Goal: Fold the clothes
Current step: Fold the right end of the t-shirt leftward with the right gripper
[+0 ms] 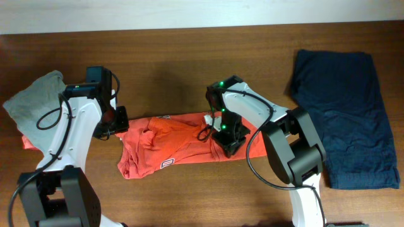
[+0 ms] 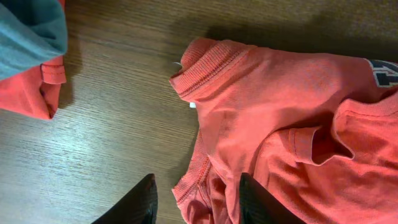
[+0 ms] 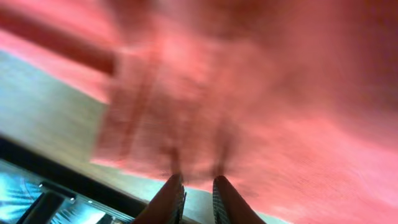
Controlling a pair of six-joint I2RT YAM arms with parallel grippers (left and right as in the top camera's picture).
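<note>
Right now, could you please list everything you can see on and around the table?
T-shirt: one, red-orange, crumpled in the middle.
navy garment: one, dark blue, flat at the right.
folded shirt: one, orange-red, far left, mostly covered.
grey shirt: one, light grey, on top of the folded shirt.
table: one, brown wood, beneath everything.
left gripper: one, black, open over the T-shirt's left edge.
right gripper: one, black, slightly open over the T-shirt's right end.

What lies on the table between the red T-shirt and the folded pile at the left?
Nothing: the left wrist view shows bare table between T-shirt and pile; overhead, the left arm hides that stretch.
</note>
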